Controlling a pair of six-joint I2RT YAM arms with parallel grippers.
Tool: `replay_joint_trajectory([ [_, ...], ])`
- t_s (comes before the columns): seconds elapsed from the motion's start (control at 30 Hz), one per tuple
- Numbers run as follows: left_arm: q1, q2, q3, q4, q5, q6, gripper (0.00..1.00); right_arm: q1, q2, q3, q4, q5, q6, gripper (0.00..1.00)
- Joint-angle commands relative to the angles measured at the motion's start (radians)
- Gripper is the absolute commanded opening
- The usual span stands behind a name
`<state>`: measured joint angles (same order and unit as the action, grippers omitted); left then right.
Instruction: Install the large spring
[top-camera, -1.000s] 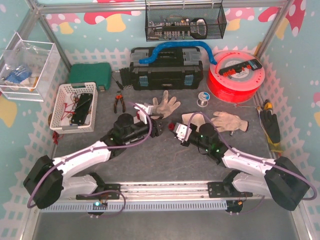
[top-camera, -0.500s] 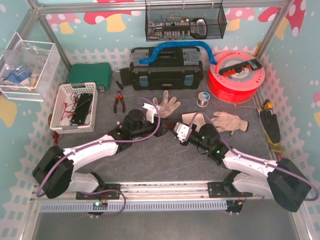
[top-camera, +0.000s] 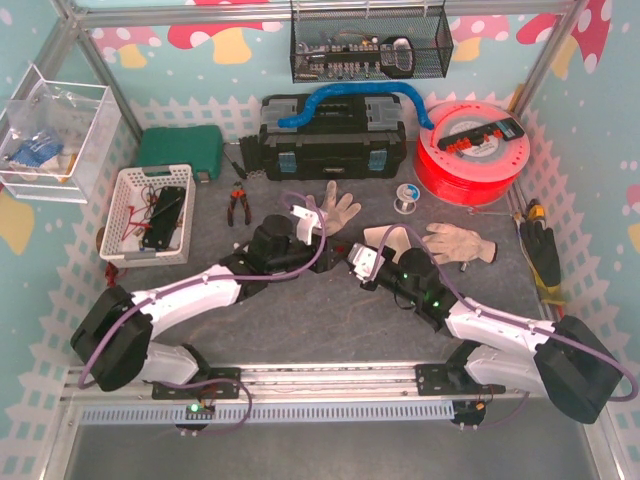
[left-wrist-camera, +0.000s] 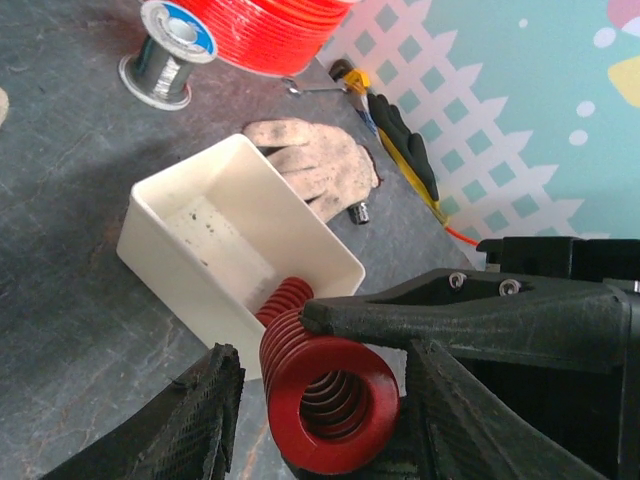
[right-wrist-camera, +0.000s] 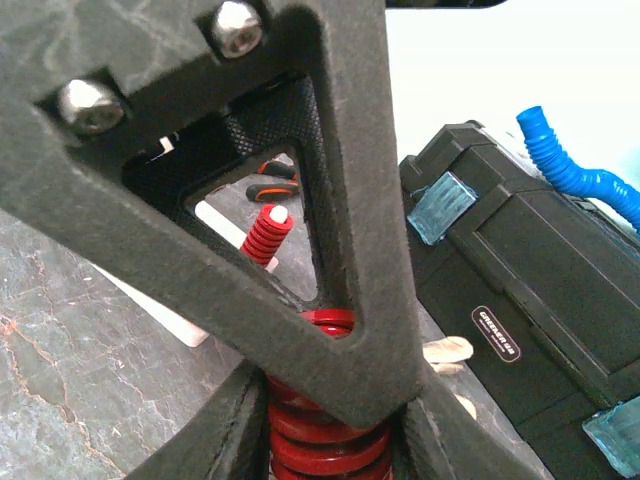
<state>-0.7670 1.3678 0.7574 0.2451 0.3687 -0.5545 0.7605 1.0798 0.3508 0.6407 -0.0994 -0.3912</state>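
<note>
Right tool (right-wrist-camera: 325, 440) clamps the large spring (left-wrist-camera: 330, 395), left tool (left-wrist-camera: 322, 415) is closing around it; not installed yet, white box (left-wrist-camera: 200, 240) lies just beyond.

Walls (top-camera: 600, 130) all round: teal print w/ white dots, pink & yellow mushrooms up top, white picket-fence band low down. Alu frame posts (top-camera: 100, 70) at far corners, alu rail (top-camera: 330, 375) along near edge. Floor of cell = dark grey mottled mat (top-camera: 300, 320), matte. Black wire basket (top-camera: 370, 45) hangs on far wall, centre, small hardware inside. Clear acrylic box (top-camera: 55, 130) fixed to left wall, blue bits in it. On mat by far wall, l to r: green case (top-camera: 180, 150), black toolbox (top-camera: 333, 140) w/ blue corrugated hose (top-camera: 350, 97) on top, red filament spool (top-camera: 470, 150). White slotted basket (top-camera: 150, 215) at left. Light even & soft, shadows faint.
</note>
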Motion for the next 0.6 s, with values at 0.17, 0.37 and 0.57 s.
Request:
replay_joint_trajectory([
  [0.17,-0.008,0.030,0.025,-0.063,0.066,-0.001,0.44,0.017,-0.002,0.006,0.077,-0.008,-0.015,0.10],
  [0.37,-0.008,0.056,0.051,-0.086,0.073,0.001,0.38,0.019,0.002,0.007,0.077,-0.022,-0.020,0.10],
  [0.57,-0.008,0.055,0.056,-0.087,0.070,0.004,0.22,0.023,0.033,0.024,0.050,-0.070,-0.030,0.11],
])
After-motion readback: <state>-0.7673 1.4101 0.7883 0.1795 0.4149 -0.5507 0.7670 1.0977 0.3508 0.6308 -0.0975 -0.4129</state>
